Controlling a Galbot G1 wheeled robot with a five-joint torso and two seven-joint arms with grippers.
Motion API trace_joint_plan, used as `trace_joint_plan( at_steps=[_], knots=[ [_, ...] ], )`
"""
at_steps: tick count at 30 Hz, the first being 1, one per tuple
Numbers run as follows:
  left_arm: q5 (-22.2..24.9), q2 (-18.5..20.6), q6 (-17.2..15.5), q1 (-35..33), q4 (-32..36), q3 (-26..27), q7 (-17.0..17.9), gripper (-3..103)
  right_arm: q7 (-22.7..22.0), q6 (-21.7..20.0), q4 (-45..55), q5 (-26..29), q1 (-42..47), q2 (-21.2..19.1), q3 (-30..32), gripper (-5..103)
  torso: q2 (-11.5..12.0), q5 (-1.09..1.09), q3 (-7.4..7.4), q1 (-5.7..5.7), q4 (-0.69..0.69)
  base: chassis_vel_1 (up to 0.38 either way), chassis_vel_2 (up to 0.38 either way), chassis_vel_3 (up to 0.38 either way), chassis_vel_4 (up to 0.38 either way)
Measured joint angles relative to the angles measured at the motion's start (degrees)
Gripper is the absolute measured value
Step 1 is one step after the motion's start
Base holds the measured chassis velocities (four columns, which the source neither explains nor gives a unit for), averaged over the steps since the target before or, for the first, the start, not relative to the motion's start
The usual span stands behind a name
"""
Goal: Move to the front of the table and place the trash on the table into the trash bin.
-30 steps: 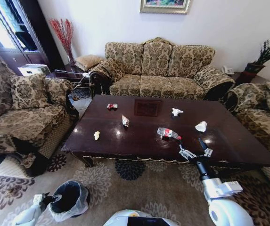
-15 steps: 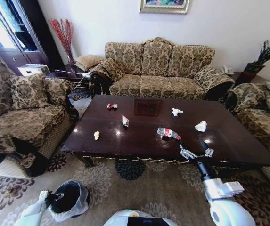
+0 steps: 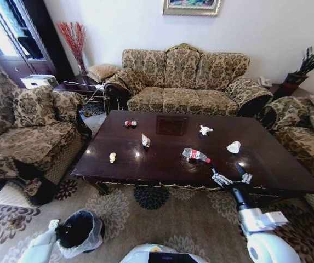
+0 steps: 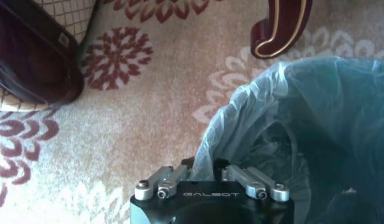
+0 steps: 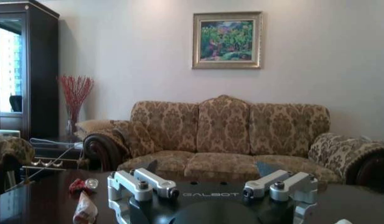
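The dark wood table (image 3: 162, 164) carries the trash: a clear bottle (image 3: 195, 155) with a red label, two white tissues (image 3: 205, 130) (image 3: 234, 147), and small wrappers (image 3: 130, 124) (image 3: 146, 141) (image 3: 112, 157). My right gripper (image 3: 230, 176) hovers open over the table's front edge, just short of the bottle. In the right wrist view its fingers (image 5: 145, 181) stand wide apart, with two wrappers (image 5: 80, 185) (image 5: 86, 211) beyond them. The black trash bin (image 3: 80, 230) with its white liner stands on the carpet at my lower left. My left gripper (image 4: 204, 164) is shut on the liner rim (image 4: 241, 107).
Patterned sofas (image 3: 187, 79) ring the table on three sides, with armchairs (image 3: 30, 126) (image 3: 307, 131) at left and right. A carved table leg (image 4: 279, 28) stands close to the bin. Flowered carpet (image 3: 162, 219) lies between me and the table.
The right gripper has drifted slightly back toward me and to the right. The left arm has shifted a little at the bin. The trash on the table has not moved.
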State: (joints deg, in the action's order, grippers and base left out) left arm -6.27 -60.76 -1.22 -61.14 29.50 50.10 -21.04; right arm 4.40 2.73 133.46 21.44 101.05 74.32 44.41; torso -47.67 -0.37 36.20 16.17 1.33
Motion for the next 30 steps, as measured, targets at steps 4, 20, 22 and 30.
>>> trace_joint_plan(
  at_steps=[4, 20, 22, 30],
  knots=[
    [-0.1, -0.3, -0.3, -0.3, 0.3, 0.2, 0.0, 14, -0.1, 0.1, -0.2, 0.0, -0.1, 0.2, -0.3, 100, 0.0, 0.00, 0.00, 0.00, 0.01, 0.000, 0.000, 0.000, 0.000],
    [14.2, 1.1, -4.6, -18.6, 23.1, 5.1, 0.1, 0, 5.0, 4.8, -4.8, 3.3, -2.9, 1.4, -1.3, 100, 0.0, 0.03, 0.00, 0.00, -0.02, 0.000, 0.000, 0.000, 0.000],
    [17.0, 0.6, -6.3, -23.7, 30.4, 7.4, -0.2, 0, 5.9, 5.5, -6.6, 4.3, -4.0, 1.5, -1.4, 100, 0.0, -0.20, 0.00, 0.00, -0.04, 0.000, 0.000, 0.000, 0.000],
    [26.7, -7.4, -10.0, -44.1, 56.4, 21.3, -0.6, 0, 7.9, 7.6, -12.5, 8.4, -8.0, 1.0, -1.8, 100, 0.0, -0.18, -0.01, -0.01, 0.02, 0.000, 0.000, 0.000, 0.000]
  ],
)
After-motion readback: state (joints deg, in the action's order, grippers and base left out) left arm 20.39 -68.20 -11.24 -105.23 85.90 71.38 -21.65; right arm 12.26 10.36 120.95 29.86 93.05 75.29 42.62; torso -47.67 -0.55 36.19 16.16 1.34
